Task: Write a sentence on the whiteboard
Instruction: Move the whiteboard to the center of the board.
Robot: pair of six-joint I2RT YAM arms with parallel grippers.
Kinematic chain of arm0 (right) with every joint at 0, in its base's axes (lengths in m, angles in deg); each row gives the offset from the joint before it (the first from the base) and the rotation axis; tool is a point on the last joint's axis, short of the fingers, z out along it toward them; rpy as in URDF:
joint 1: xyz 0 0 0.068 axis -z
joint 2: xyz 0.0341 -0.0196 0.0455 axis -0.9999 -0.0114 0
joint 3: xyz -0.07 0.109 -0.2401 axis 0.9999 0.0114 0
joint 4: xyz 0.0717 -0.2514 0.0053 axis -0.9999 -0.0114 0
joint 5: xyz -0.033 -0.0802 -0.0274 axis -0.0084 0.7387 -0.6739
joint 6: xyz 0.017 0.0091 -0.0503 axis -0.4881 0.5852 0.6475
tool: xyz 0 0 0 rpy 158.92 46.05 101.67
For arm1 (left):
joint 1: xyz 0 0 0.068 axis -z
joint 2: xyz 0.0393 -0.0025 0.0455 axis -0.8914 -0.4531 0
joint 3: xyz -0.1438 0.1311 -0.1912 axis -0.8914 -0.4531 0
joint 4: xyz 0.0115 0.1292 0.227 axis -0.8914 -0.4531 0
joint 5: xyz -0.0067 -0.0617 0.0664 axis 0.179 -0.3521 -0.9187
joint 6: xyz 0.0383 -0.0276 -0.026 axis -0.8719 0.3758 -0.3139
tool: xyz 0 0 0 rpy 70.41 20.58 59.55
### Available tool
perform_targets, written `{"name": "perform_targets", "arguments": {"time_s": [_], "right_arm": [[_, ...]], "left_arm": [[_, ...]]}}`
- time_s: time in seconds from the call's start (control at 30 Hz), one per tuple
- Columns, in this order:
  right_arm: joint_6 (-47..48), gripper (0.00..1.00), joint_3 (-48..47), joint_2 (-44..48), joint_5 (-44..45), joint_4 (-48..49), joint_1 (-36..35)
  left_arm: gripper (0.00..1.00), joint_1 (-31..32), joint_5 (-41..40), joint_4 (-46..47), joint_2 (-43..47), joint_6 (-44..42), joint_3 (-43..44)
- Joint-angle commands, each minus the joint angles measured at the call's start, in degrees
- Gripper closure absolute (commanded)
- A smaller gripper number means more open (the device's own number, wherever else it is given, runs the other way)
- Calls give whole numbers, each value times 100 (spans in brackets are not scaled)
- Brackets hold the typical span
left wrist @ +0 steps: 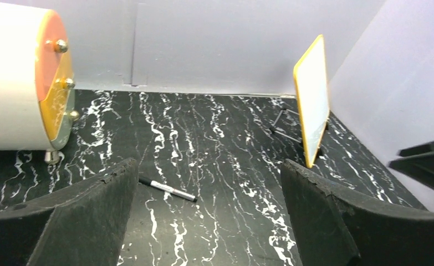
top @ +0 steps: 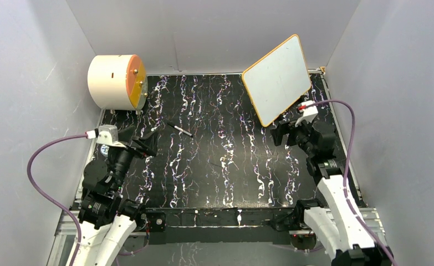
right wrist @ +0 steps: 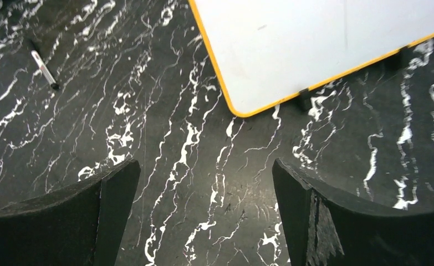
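Starting from here, the weak spot is the pick-up, since both grippers are spread wide and hold nothing. The left gripper (left wrist: 209, 191) hovers over the marbled black table (top: 220, 166), with the marker (left wrist: 167, 189) lying flat just ahead of its fingers (left wrist: 87, 213). A pen that slim and round is likely to roll or skid away if one pad reaches it first. A grip off its middle would leave the tip badly aimed for writing. Whether its cap is on I cannot tell; if it is, pulling it off is another chance for a slip.

The whiteboard (top: 277, 77) stands tilted in the far right corner, its blank face toward the arms, resting on small black feet (right wrist: 305, 98). The right gripper (right wrist: 203, 183), equally wide and empty, hangs near the board's lower corner. Pressing a tip against so lightly propped a board could slide it back or tip it over, and a careless swing of that arm could knock it. The cream cylinder (top: 115, 81) sits at far left, well apart from the board.
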Motion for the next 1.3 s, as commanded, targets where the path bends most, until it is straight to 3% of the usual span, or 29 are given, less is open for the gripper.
{"name": "perform_targets", "arguments": {"time_s": [0.0,0.2,0.5,0.93,1.27], "right_arm": [[3,1,-285,-625,-325,588,-10],[546,1,-479,-1594,-165,979,74],[1205,11,-1083,-3444,-1436,1609,1140],[2454,30,-2203,-5421,-1691,1169,1474],[2896,40,-2688,-6307,-1901,823,1478]], "left_arm": [[4,295,-98,157,161,-79,35],[4,581,-174,152,220,-163,36],[4,700,-120,152,217,-225,40],[4,724,121,170,-66,-360,43],[4,725,239,196,-295,-432,45]]}}
